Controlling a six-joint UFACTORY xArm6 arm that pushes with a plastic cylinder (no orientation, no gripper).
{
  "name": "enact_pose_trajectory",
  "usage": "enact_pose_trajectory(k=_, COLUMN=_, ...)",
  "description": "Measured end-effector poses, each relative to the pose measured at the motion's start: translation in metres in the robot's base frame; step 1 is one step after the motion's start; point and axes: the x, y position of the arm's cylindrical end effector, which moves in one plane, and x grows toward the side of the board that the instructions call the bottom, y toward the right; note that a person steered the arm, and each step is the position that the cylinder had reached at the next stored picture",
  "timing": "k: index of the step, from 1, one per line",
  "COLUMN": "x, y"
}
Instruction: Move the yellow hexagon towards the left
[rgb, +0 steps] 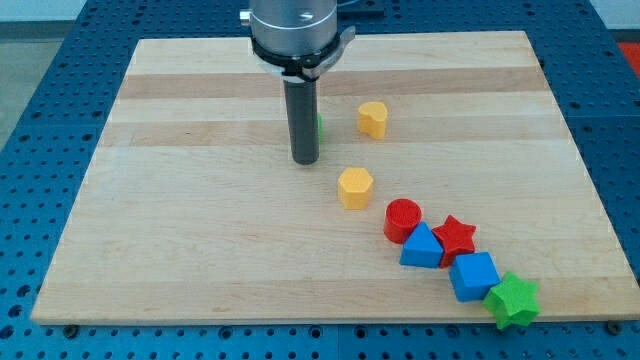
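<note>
The yellow hexagon (355, 187) lies near the middle of the wooden board (180, 230). My tip (305, 160) rests on the board just up and to the left of the hexagon, a small gap apart from it. A second yellow block (372, 118), of rounded shape, sits further up, to the right of the rod. A green block (319, 127) is mostly hidden behind the rod, with only a sliver showing.
A cluster runs toward the view's bottom right: a red cylinder (403, 220), a red star (456, 235), a blue triangular block (421, 247), a blue cube (473, 276) and a green star (514, 299) near the board's lower edge.
</note>
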Motion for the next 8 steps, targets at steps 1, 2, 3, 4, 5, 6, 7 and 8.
enact_pose_trajectory(k=1, x=0.000, y=0.000)
enact_pose_trajectory(k=2, x=-0.002, y=0.000)
enact_pose_trajectory(k=3, x=-0.011, y=0.000)
enact_pose_trajectory(k=4, x=-0.019, y=0.000)
enact_pose_trajectory(k=5, x=-0.007, y=0.016)
enact_pose_trajectory(k=6, x=0.021, y=0.094)
enact_pose_trajectory(k=7, x=0.031, y=0.147)
enact_pose_trajectory(k=8, x=0.038, y=0.138)
